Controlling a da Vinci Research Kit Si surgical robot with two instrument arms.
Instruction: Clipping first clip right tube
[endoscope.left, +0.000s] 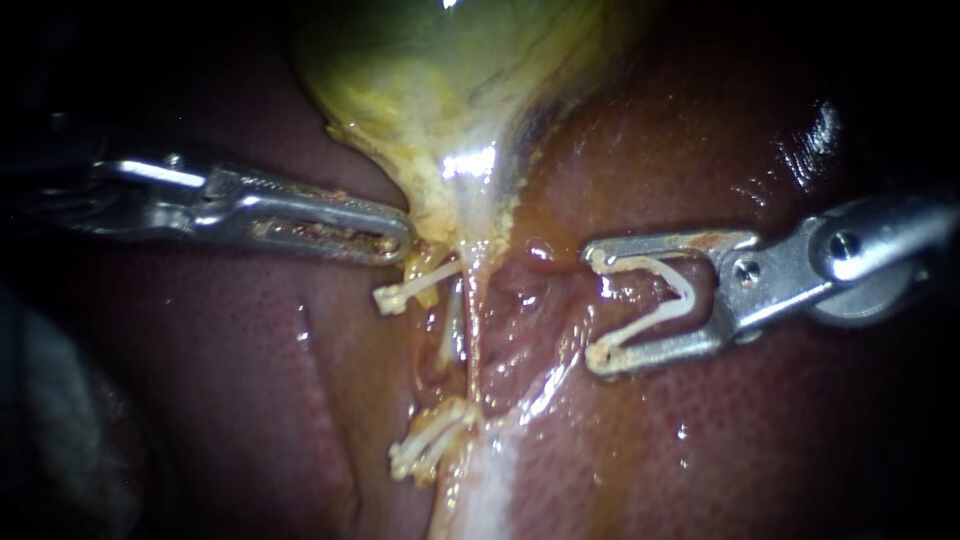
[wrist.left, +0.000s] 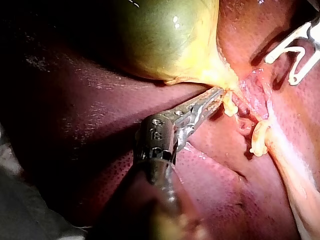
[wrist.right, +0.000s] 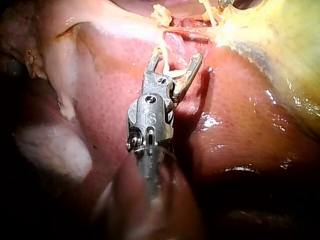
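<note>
My right instrument (endoscope.left: 596, 310), jaws wide at centre right, clamped around an open white clip (endoscope.left: 685, 296), right tube (endoscope.left: 472, 350) mid-frame just left of it, apart, my left instrument (endoscope.left: 405, 236) clamped on the gallbladder (endoscope.left: 440, 100) at its lower tip

Wht clip (endoscope.left: 683, 297), open, apart from tube (endoscope.left: 470, 340)

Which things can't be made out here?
Left instrument, endoscope view: shaft lost in darkness.
Right instrument holding a clip, left wrist view: cut off by the edge.
Placed clips, right wrist view: cropped by the edge, blurred.
Tubes, endoscope view: lower ends cut off by the bottom edge.
</note>
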